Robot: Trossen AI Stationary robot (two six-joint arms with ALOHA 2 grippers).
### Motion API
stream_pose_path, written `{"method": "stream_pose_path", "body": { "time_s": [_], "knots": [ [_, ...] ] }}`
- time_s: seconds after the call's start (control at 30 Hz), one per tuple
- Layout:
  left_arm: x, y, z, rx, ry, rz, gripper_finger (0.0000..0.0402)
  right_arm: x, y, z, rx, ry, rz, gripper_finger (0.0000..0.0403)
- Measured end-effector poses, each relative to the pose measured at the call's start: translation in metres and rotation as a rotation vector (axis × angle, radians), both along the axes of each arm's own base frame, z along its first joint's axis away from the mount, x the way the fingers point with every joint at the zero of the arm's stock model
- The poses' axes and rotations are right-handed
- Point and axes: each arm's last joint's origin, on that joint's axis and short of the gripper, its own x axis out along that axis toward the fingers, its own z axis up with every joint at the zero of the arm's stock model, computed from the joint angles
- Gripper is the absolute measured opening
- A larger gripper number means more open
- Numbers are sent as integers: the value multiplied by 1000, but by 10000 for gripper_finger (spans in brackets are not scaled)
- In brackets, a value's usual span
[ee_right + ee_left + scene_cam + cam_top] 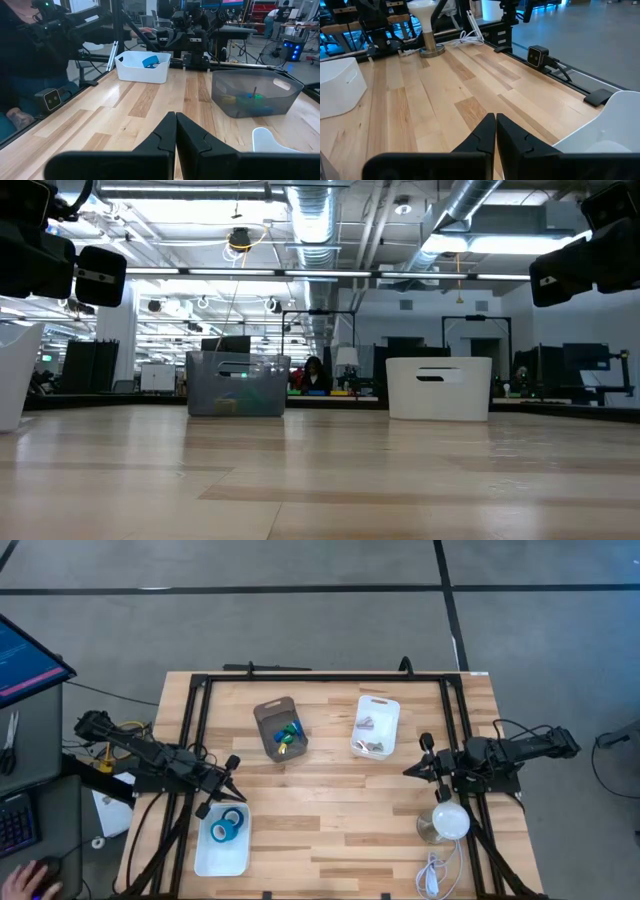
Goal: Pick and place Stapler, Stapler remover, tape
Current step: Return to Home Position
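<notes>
The left gripper (495, 117) and right gripper (175, 116), both pressed together and empty, hang over the tabletop (330, 810), with tape (226, 828), staplers (288, 735) and stapler removers (370, 736) all binned, so sorting looks done.

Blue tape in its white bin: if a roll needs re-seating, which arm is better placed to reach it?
Left, probably. The left gripper, shut, sits right beside the white bin holding the blue tape; the right gripper, also shut, is across the table by the lamp.
</notes>
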Motion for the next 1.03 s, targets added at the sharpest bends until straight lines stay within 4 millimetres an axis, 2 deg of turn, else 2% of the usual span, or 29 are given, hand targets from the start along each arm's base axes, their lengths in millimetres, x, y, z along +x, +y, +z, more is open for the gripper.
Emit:
{"method": "stream_pose_path", "body": {
  "time_s": [1.03],
  "knots": [
    [0,0,1,-4,-9,0,6,0,0,0,0,0,0,0]
  ]
}}
